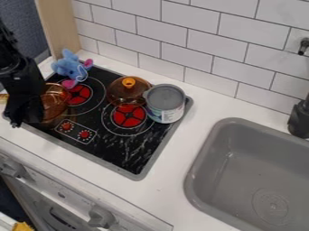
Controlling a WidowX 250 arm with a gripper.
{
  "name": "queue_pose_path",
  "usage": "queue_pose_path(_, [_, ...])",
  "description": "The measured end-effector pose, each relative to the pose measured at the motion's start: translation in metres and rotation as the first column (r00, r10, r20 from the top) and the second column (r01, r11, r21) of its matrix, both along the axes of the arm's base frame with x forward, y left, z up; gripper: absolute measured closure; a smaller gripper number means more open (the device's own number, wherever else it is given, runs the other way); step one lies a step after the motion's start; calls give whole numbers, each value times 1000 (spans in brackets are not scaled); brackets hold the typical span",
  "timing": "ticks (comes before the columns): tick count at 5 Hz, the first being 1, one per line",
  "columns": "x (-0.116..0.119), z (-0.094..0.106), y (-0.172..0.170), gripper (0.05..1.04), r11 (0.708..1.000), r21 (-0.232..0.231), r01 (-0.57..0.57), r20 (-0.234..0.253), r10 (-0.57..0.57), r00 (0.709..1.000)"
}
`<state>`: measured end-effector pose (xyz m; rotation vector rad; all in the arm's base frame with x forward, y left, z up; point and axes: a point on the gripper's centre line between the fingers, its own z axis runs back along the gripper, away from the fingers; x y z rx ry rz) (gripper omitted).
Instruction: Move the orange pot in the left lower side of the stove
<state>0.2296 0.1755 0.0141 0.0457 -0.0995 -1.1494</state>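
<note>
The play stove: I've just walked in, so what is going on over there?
A black robot arm has its black pincer at the see-through orange pot, by the left edge of the black stovetop with red burners; whether it grips the pot, I cannot tell. Towards the back stand a blue and pink plush toy, a see-through brown lid with an orange knob and, right beside the lid, a grey-topped can.

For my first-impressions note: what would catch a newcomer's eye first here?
Probably the blue plush elephant with pink ears at the black stovetop's back left corner. Next, the glossy orange see-through pot beside the black robot hand at the left edge.
</note>
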Motion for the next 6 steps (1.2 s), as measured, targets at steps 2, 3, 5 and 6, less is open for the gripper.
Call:
queue_pose_path(2, [3, 0, -1, 810, 1000, 15, 15, 3, -15, 1000])
queue_pose_path(3, [2, -1, -2, 523, 1000, 11, 20, 0, -20, 1000])
queue_pose_path(5, [-2, -3, -5, 72, 1000, 5, 25, -12, -25, 1000])
queue_pose_path(6, [-3, 18, -10, 77, 999, 10, 41, 47, -42, 998])
